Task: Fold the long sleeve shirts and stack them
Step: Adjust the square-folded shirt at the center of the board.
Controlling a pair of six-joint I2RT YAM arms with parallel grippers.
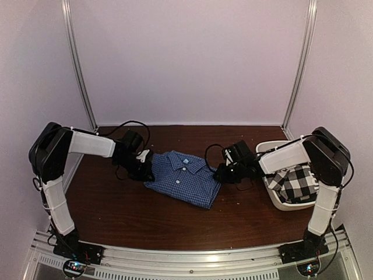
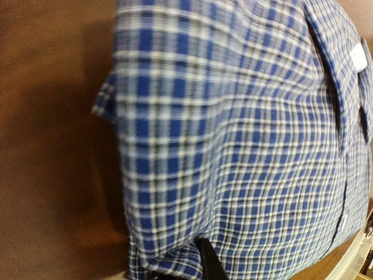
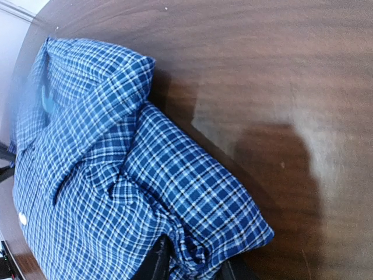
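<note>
The blue gingham shirt [image 1: 183, 178] lies folded, collar up, in the middle of the brown table [image 1: 175, 227]. My left gripper [image 1: 143, 166] is at its left edge. In the left wrist view the shirt [image 2: 233, 134] fills most of the frame, and the gripper [image 2: 178, 271] has a fold of its edge pinched beside one black finger [image 2: 210, 262]. My right gripper [image 1: 224, 172] is at the shirt's right edge. In the right wrist view it [image 3: 195, 271] is part open around bunched cloth of the shirt [image 3: 105, 175]. The black-and-white check shirt [image 1: 297, 181] lies crumpled in the tub.
A white plastic tub [image 1: 280, 201] stands at the right of the table, beside the right arm. Metal frame posts [image 1: 78, 64] rise at the back corners against the walls. Bare table shows in front of and behind the blue shirt.
</note>
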